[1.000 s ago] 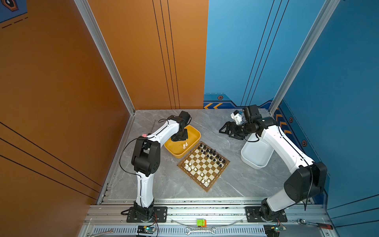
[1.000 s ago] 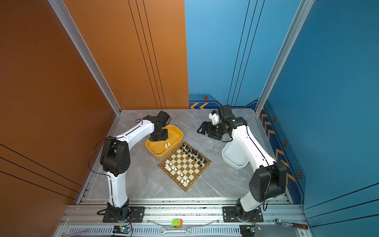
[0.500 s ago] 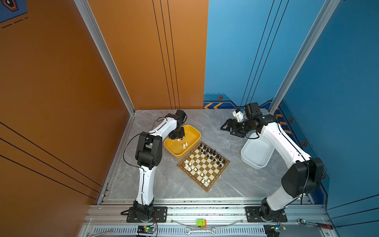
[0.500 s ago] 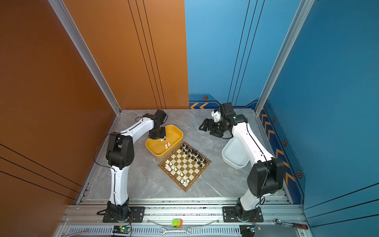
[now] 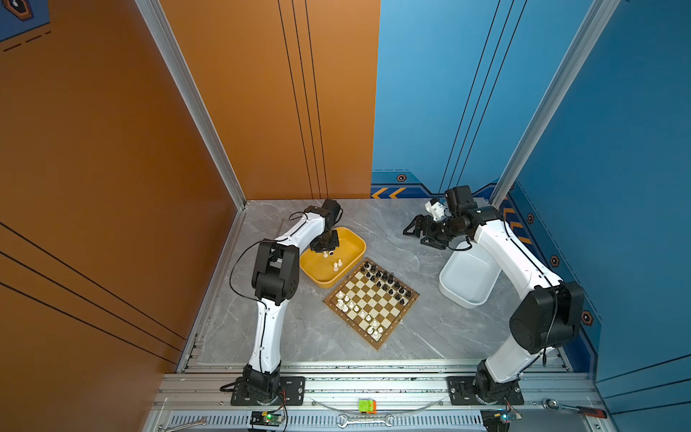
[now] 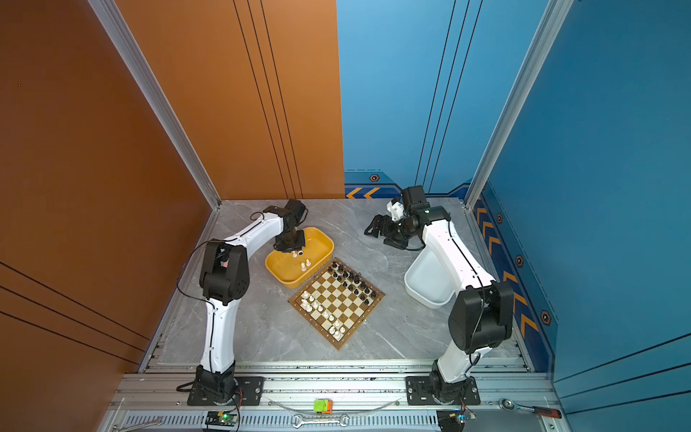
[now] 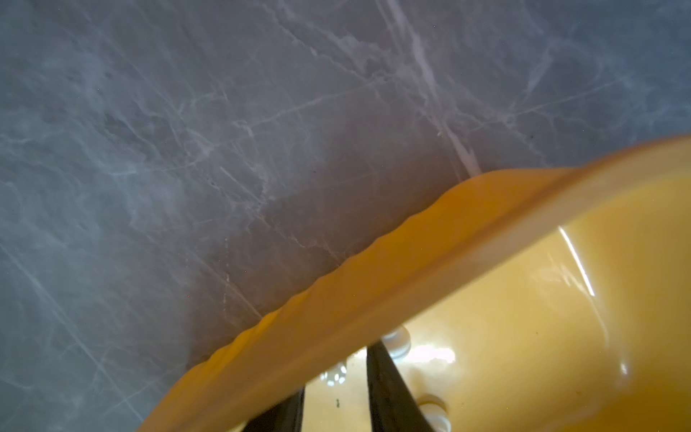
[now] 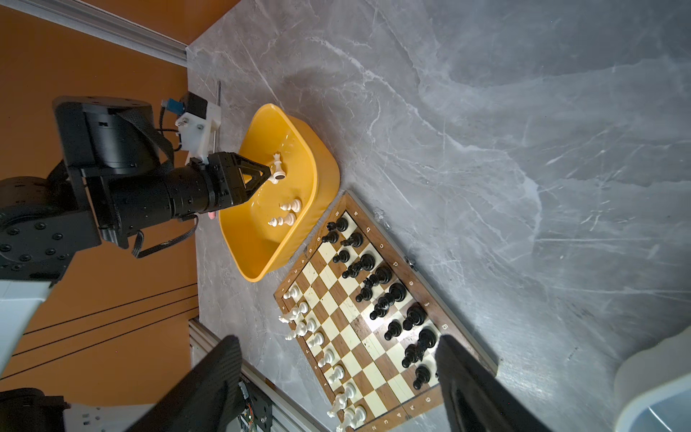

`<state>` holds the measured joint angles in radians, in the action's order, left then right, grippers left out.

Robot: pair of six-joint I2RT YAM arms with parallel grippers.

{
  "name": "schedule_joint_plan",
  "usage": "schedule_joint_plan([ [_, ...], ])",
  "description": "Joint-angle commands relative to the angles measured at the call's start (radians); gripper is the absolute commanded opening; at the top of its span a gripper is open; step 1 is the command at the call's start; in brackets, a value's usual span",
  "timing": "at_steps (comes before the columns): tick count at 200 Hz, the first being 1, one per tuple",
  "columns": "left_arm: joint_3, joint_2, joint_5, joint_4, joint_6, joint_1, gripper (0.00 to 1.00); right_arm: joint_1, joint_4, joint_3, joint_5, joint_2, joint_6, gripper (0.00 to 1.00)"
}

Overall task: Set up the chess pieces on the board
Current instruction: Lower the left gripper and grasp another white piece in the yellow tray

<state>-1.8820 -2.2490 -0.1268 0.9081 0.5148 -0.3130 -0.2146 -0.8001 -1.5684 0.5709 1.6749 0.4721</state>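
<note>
Tools lie nearest me on the metal rail between my two bases: a silver open-ended wrench (image 5: 364,422), a small green and orange block (image 5: 367,406) just behind it, and a ratchet with a red handle (image 5: 576,410) off to my right.

Past the rail, on the grey marbled table (image 5: 299,336), the small square wooden chessboard (image 5: 374,303) (image 6: 338,303) sits corner-on to me. White chess pieces (image 5: 341,303) stand in uneven ranks along its near left edge. Black chess pieces (image 5: 385,280) line the two rows along its far right edge.

Further on, a yellow plastic tray with rounded corners (image 5: 349,245) lies just beside the board's far left edge. A white plastic tray (image 5: 467,278) lies well apart on the board's right, partly under my right arm (image 5: 504,254).

Two loose white pieces (image 5: 337,264) rest close together on the yellow tray's floor. My left jaws point down into this tray. The left wrist view shows their dark fingers (image 7: 389,389) narrowly apart with yellow floor between them, gripping nothing that I can make out. A third white piece (image 8: 277,166), crowned at the top, sits right at their tips; whether they touch it I cannot tell.

Farthest out, my right jaws hang above the table beyond the white tray, turned towards the board. Their black fingers (image 8: 220,374) are spread wide with nothing between them.
</note>
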Motion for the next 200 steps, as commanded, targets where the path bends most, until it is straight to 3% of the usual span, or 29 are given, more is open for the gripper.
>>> schedule_joint_plan([
  [1,-0.027,-0.023,0.02,0.02,-0.01,0.005,0.27,0.009,-0.012,-0.035,0.0,0.019,0.009,0.84],
  [113,-0.012,0.026,0.027,0.052,-0.02,0.005,0.07,0.01,-0.014,-0.031,-0.001,0.012,0.011,0.84],
  [200,0.231,0.393,-0.013,0.066,0.012,-0.057,0.08,-0.04,-0.013,-0.004,0.023,-0.012,-0.007,0.84],
])
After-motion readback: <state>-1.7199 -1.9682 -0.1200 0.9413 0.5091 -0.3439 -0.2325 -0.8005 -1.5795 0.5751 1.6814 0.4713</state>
